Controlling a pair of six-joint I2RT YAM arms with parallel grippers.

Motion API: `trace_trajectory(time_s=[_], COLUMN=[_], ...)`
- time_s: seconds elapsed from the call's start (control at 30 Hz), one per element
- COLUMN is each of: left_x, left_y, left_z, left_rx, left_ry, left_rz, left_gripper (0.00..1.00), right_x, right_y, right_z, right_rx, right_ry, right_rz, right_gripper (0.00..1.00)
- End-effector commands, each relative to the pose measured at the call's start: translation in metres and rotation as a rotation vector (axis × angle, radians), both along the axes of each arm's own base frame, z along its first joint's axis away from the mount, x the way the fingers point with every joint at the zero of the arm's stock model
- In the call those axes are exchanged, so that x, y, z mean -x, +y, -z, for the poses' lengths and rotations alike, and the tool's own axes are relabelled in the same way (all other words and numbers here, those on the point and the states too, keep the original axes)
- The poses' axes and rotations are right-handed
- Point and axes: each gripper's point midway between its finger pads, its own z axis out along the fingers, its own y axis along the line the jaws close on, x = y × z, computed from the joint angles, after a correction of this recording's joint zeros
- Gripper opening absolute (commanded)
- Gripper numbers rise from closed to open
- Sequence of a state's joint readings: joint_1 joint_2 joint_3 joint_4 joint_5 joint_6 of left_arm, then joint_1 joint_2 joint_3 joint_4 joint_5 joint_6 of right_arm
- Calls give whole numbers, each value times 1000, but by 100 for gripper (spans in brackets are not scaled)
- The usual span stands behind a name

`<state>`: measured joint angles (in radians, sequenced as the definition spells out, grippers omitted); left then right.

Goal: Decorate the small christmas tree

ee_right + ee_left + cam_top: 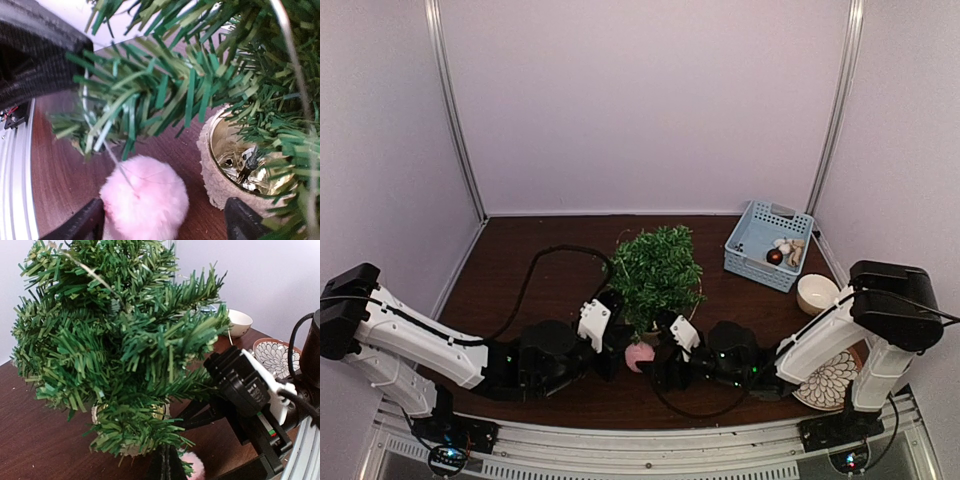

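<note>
Right pincer (167,219) spread, small christmas tree (656,270) upright

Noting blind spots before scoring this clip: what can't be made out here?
Left jaws, left wrist view: tips buried under tree needles; any grip unclear.
Pom-pom thread, right wrist view: thin, blurred, lost among needles; whether it is hooked is unclear.
Basket contents, top view: too small to identify.
Plate, top view: partly under the right arm.
</note>
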<state>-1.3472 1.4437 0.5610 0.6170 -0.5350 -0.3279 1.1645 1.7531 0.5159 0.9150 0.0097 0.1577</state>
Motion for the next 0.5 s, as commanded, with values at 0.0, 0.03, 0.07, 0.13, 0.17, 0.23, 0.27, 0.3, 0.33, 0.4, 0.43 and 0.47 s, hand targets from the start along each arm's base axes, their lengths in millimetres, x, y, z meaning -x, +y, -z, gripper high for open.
trace_trajectory(time_s=[0.0, 0.03, 0.07, 0.13, 0.17, 0.23, 0.27, 0.3, 0.33, 0.4, 0.43, 0.47], left_x=[-1, 0, 0, 1, 1, 2, 3, 4, 4, 6, 7, 8], left_y=[-1, -1, 0, 1, 2, 5, 7, 9, 10, 15, 17, 20], left_z=[-14, -15, -15, -16, -17, -19, -20, -22, -23, -24, -23, -24], left_rx=[32, 34, 34, 39, 42, 52, 57, 63, 67, 73, 77, 85], left_ry=[-15, -15, -15, -15, -15, -15, -16, -16, -16, -15, -12, -10], left_rz=[14, 16, 16, 19, 20, 23, 26, 26, 27, 31, 32, 32], left_gripper=[0, 0, 2, 7, 11, 15, 16, 17, 19, 23, 24, 26], right_x=[2, 2, 6, 9, 10, 11, 13, 14, 15, 18, 19, 20], right_y=[-4, -5, -4, -6, -7, -10, -12, -14, -16, -21, -23, -25], right_z=[-13, -14, -14, -16, -17, -18, -19, -19, -19, -19, -19, -21], right_rx=[-35, -36, -40, -41, -40, -36, -34, -29, -26, -15, -13, -11], right_ry=[-14, -15, -9, -7, -6, -3, -3, -1, 1, 4, 7, 8], right_rz=[-4, -4, -24, -35, -39, -41, -44, -47, -48, -51, -52, -52], right_gripper=[90, 90, 90, 90, 90, 90, 90, 89, 89, 89, 89, 89])
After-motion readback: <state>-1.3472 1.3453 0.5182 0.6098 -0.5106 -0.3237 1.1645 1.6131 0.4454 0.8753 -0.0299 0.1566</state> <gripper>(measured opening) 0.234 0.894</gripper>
